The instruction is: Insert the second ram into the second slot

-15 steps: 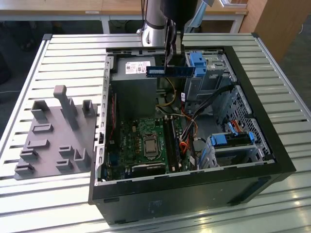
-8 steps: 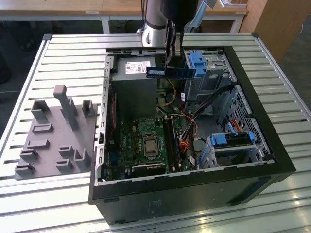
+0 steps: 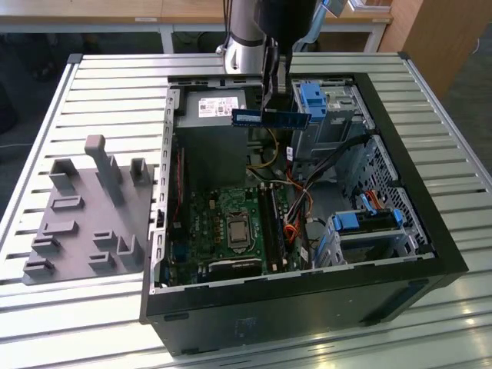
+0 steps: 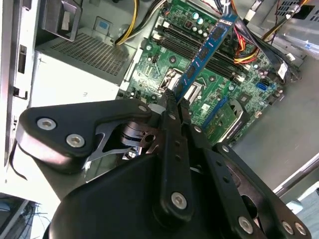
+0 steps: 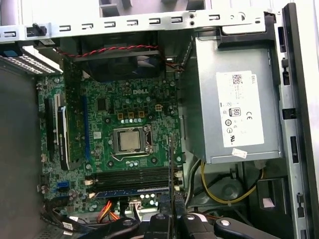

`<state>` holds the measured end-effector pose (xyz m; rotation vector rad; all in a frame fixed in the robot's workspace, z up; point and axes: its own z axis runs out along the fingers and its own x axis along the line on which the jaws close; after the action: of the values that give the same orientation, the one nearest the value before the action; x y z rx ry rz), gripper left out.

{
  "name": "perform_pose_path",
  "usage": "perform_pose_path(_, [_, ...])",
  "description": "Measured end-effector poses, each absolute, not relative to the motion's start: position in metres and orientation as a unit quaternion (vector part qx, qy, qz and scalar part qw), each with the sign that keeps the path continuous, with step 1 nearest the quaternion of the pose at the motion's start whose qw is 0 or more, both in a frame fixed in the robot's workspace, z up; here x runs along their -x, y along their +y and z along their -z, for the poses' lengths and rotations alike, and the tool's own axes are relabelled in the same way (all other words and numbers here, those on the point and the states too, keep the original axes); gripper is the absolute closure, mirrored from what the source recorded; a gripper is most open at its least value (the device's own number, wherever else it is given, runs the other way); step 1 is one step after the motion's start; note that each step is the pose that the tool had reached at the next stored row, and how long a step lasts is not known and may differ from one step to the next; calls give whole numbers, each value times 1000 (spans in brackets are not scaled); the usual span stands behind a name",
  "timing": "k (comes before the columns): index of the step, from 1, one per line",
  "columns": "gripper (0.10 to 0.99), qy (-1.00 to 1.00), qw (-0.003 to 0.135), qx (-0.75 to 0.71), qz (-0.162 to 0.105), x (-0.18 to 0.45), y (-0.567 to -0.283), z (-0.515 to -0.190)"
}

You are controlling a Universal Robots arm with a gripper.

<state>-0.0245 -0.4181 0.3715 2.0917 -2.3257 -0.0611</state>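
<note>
Here was the black two-fingered gripper, up over the far part of the open black computer tower case. Its jaws were clamped shut on the thin, flat blue circuit-board ram stick, gripping it near the middle. The stick was held level in the air, with an end sticking out to each side of the fingers. It was well above the board and in no slot.

In the exterior view it hung between the grey metal power supply box on the exterior view's left and the chunky blue plastic drive-bay tab on the exterior view's right. In the second wrist view the stick ran out from the closed fingertips across the green motherboard below.

Down on that motherboard, the long black memory slots lay just to the exterior view's right of the square silver processor socket. In the first wrist view another blue stick sat down in a slot beside the bare black ones.

The case lay on its side on a slatted metal table. A grey moulded fixture block stood beside it, at the exterior view's left.
</note>
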Motion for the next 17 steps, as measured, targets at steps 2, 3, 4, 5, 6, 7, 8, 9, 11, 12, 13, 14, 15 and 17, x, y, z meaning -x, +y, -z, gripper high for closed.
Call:
perform_pose_path(2, [949, -751, 6, -660, 20, 24, -418, -371])
perform_pose_path(3, [949, -756, 6, -655, 20, 24, -418, -371])
perform_pose_path(4, [949, -761, 6, -649, 20, 24, -418, -371])
perform_pose_path(5, [949, -766, 6, -643, 20, 24, -418, -371])
perform_pose_path(6, [949, -771, 6, -637, 20, 24, -418, -371])
perform_pose_path(7, [949, -776, 6, -631, 20, 24, -418, -371])
perform_pose_path(8, [949, -781, 5, -624, 20, 24, -418, -371])
perform_pose_path(9, [949, -786, 5, -617, 20, 24, -418, -371])
perform_pose_path(11, [949, -797, 5, -603, 20, 24, -418, -370])
perform_pose_path(12, [949, -803, 5, -596, 20, 24, -418, -370])
perform_pose_path(13, [949, -808, 5, -588, 19, 24, -418, -370])
perform_pose_path(14, [949, -814, 5, -581, 19, 24, -418, -370])
perform_pose_path(15, [949, -819, 5, -574, 19, 24, -418, -370])
perform_pose_path(17, [949, -829, 5, -559, 19, 24, -418, -370])
